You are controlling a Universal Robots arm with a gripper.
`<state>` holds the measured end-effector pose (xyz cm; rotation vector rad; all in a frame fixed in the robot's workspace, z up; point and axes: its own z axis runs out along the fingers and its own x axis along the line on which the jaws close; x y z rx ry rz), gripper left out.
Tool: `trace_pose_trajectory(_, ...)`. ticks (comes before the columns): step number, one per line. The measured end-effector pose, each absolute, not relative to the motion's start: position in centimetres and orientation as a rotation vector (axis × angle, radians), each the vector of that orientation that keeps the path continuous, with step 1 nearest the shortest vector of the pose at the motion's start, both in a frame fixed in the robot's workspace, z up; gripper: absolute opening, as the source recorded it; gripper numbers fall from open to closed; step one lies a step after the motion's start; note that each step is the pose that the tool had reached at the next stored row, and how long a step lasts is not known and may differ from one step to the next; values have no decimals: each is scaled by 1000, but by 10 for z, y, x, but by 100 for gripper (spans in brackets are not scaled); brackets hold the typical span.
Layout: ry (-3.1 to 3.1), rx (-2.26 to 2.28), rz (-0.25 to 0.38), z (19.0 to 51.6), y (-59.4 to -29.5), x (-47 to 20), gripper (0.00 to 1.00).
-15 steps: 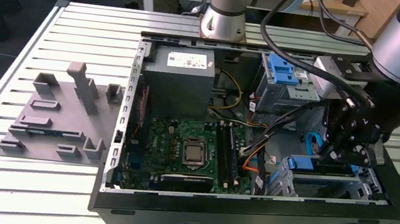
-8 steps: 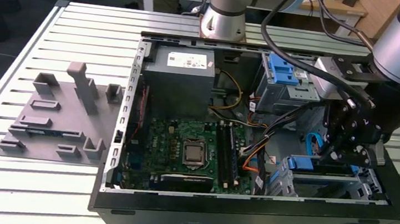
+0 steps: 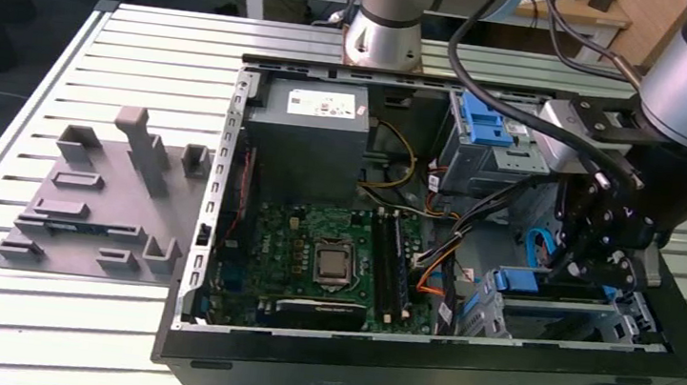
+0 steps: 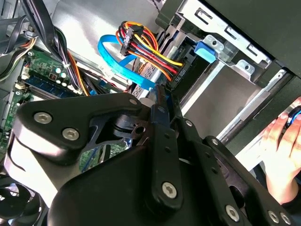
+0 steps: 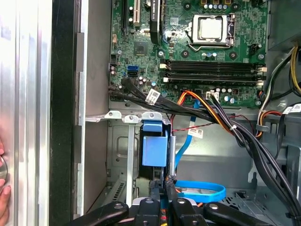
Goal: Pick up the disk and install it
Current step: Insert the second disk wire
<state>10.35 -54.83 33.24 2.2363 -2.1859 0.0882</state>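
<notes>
The disk [image 5: 154, 150] stands edge-on in the metal drive cage [image 5: 120, 155] at the front corner of the open computer case, its blue plastic frame facing the first wrist camera. In the exterior view its blue frame [image 3: 524, 281] shows inside the cage at the case's lower right. My gripper [image 5: 163, 188] reaches down to that cage, fingers close together with a strip of blue frame between them. In the second wrist view the fingers [image 4: 165, 123] meet beside a bundle of power wires [image 4: 146, 49]. The exterior view has the gripper [image 3: 585, 266] at the top of the drive cage.
A green motherboard [image 3: 324, 258] fills the case floor, with a grey power supply box [image 3: 305, 126] behind. Black and coloured cables [image 5: 211, 115] and a blue data cable [image 5: 202, 190] run close to the cage. A person's hand [image 4: 282, 150] rests outside the case. A grey fixture plate [image 3: 99, 215] lies on the exterior view's left.
</notes>
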Motion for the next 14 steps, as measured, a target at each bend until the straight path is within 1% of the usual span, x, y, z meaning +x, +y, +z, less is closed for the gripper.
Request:
trace_pose_trajectory(13,-2186,2236,88,329,-549,104,16)
trace_pose_trajectory(14,-2186,2236,88,329,-549,104,18)
